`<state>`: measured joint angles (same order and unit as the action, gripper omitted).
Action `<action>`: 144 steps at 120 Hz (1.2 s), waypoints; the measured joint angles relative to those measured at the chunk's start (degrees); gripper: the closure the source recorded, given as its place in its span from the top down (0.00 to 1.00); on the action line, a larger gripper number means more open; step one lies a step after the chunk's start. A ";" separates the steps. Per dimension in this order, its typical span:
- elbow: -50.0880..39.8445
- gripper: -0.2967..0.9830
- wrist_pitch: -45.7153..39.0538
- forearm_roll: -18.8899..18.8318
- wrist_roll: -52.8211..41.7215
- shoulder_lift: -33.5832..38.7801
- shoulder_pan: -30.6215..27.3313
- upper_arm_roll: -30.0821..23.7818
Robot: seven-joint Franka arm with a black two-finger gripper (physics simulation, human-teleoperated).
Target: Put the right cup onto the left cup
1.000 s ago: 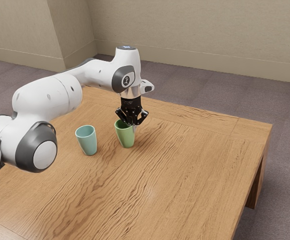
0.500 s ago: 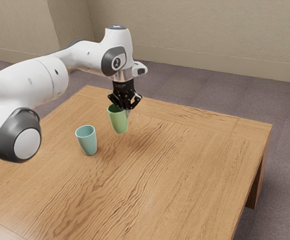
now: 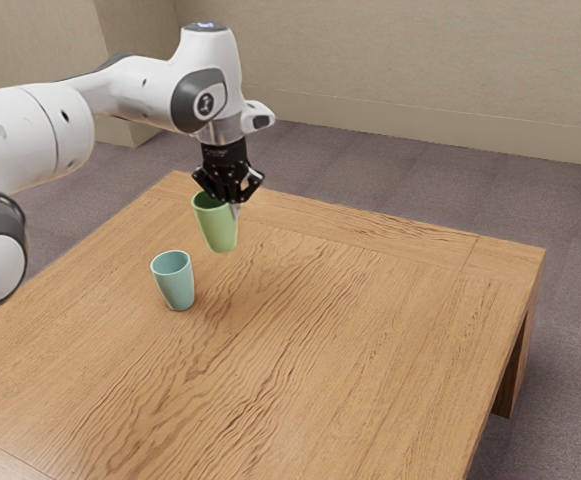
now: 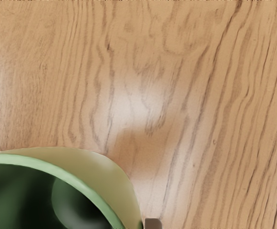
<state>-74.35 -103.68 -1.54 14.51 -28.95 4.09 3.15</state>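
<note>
Wood-grained surface (image 3: pixel 370 320), grey-purple carpet (image 3: pixel 340 160) and beige wall (image 3: pixel 400 60) beyond. Your gripper (image 3: pixel 232 203) grasps the green cup (image 3: pixel 218 228) at its rim, holding it in the air above the wood, mouth up. Your teal cup (image 3: pixel 175 283) stands upright on the surface, apart from the green one, toward the exterior view's left.

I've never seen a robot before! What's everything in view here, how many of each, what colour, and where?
Green cup: one, green, held above the table.
Teal cup: one, pale blue-green, standing upright on the table, toward the exterior view's left.
Table: one, brown wood grain, under both cups.
Floor: one, greyish purple, around the table.
Walls: at least two faces, beige, behind the table.
Arm: one, white and dark grey, entering from the exterior view's left.
Hand: one, black, gripping the green cup's rim.
</note>
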 joint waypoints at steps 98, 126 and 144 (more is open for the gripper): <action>-10.30 0.16 -4.48 -0.48 0.14 6.87 -3.91 1.31; -14.02 0.15 -6.40 -0.50 0.20 9.27 -4.27 1.32; -16.94 0.15 -7.88 -0.46 0.24 11.01 -4.56 1.31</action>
<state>-91.28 -111.56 -2.00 14.75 -17.94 -0.47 4.47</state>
